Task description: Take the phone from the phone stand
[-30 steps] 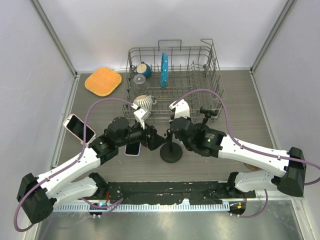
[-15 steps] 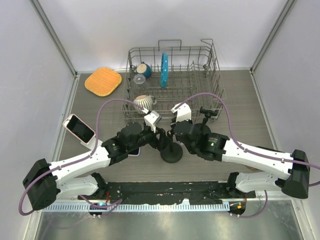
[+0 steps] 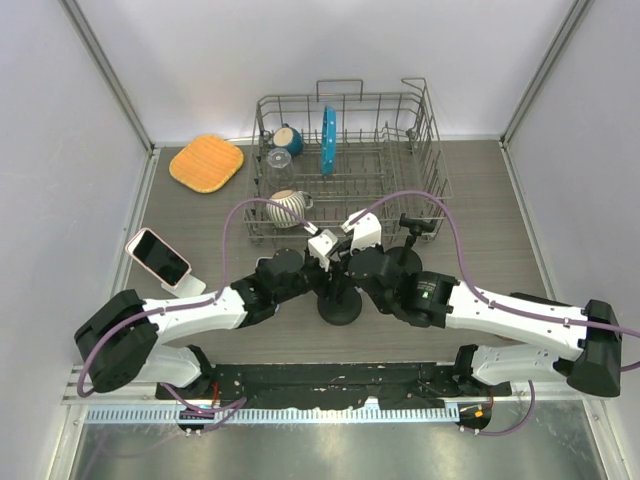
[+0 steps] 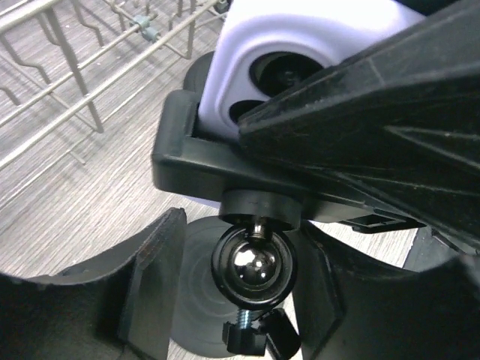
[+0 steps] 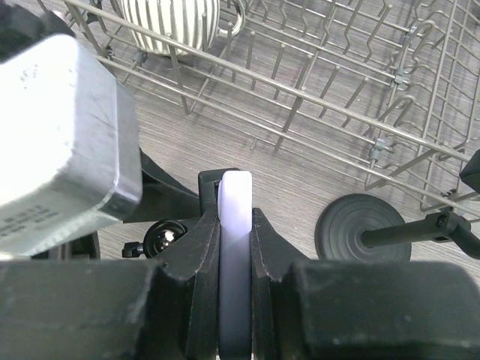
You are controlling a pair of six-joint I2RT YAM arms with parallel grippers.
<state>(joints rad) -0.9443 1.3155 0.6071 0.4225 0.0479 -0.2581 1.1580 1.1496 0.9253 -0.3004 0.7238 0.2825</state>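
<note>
I see right gripper [image 5: 234, 247] pinching phone [image 5: 235, 196] edge | left gripper [image 4: 244, 264] spread around stand [image 3: 341, 308] ball | rack [image 3: 400, 160] close behind, toward far edge

Pale walls [image 3: 300, 50] enclose a grey wood-grain table [image 3: 480, 200].

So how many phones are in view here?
2. One pink-cased phone at far left of the top view; one white phone in the central stand, gripped by the right end effector. The arms could hide others.
</note>
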